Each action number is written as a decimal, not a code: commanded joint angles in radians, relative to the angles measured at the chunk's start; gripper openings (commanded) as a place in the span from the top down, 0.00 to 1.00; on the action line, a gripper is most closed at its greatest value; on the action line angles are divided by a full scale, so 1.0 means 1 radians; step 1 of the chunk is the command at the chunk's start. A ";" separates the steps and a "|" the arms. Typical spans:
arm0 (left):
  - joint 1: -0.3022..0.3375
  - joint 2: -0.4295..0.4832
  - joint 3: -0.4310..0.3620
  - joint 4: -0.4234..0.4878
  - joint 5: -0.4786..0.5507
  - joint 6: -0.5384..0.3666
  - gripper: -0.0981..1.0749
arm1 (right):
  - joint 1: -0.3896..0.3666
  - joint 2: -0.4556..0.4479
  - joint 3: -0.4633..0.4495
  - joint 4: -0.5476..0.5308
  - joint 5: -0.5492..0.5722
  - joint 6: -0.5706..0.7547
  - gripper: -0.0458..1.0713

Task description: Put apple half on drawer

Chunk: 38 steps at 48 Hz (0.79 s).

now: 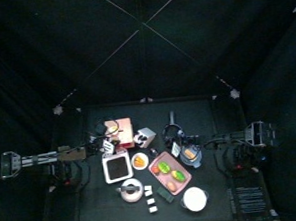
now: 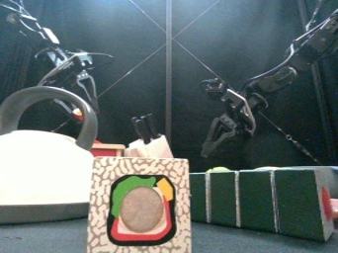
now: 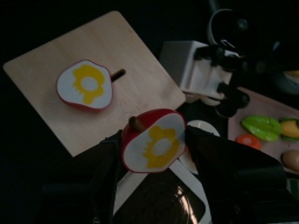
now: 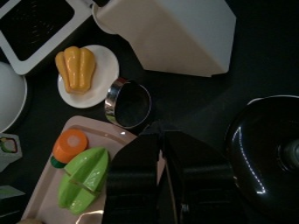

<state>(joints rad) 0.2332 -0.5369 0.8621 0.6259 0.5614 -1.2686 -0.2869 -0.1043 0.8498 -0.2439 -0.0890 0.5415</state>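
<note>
My left gripper [image 3: 156,168] is shut on an apple half [image 3: 155,144], its red skin and yellow cut face turned to the wrist camera. The half hangs just off the edge of the salmon-pink drawer [image 3: 117,48]. A second apple half [image 3: 86,83] lies cut face up on the drawer's top. From above, the drawer [image 1: 123,126] stands at the back of the table, with the left gripper [image 1: 109,144] in front of it. My right gripper [image 4: 160,166] hovers shut and empty beside the pink tray [image 4: 87,129].
A white dish with a yellow pepper [image 4: 76,68], a metal cup [image 4: 128,103], a white box [image 4: 163,35] and a black pot [image 4: 274,144] surround the right gripper. A kettle [image 2: 40,158] and patterned blocks [image 2: 138,203] stand at the front edge. The white square stove with a black top is left of mid-table.
</note>
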 commanded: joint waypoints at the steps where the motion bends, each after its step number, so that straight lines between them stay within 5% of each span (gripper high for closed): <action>1: 0.021 0.048 -0.043 0.008 -0.032 0.003 0.26 | -0.005 -0.008 -0.023 0.000 -0.005 -0.002 0.63; 14: 0.074 0.170 -0.072 0.087 -0.077 0.005 0.25 | -0.003 -0.005 -0.021 -0.002 -0.003 -0.006 0.63; 38: 0.107 0.189 -0.043 0.110 -0.121 0.006 0.24 | -0.005 -0.005 -0.025 -0.020 -0.003 0.000 0.63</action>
<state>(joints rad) 0.3344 -0.3451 0.8268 0.7302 0.4479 -1.2640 -0.2884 -0.0966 0.8437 -0.2623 -0.0890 0.5400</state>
